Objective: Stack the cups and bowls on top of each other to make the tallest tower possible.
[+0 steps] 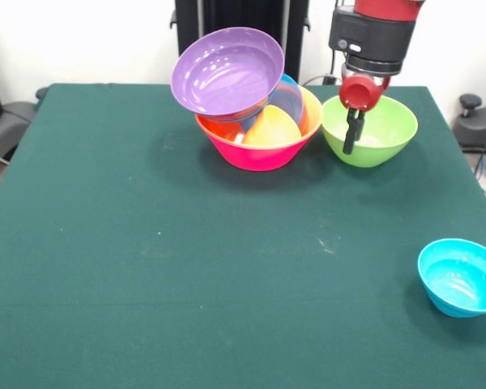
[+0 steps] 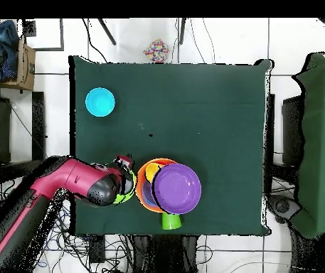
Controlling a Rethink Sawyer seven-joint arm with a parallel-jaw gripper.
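The tower (image 1: 255, 121) stands at the far middle of the table. Its lowest piece is a big pink bowl (image 1: 259, 152), which holds an orange bowl (image 2: 148, 168), a blue bowl (image 1: 287, 97) and a yellow-orange cup (image 1: 271, 128). A wide purple bowl (image 1: 227, 73) leans steeply on top. To the right a green bowl (image 1: 373, 130) rests on the cloth. My gripper (image 1: 351, 134) hangs down at the green bowl's near left rim. In the overhead view my gripper (image 2: 125, 163) and arm cover most of that bowl (image 2: 129, 189). A green cup (image 2: 171, 221) lies behind the tower.
A small blue bowl (image 1: 462, 277) sits alone near the front right edge of the green-covered table (image 1: 186, 259); in the overhead view this bowl (image 2: 99, 102) is at the upper left. My red arm (image 2: 65, 188) reaches in from the lower left there.
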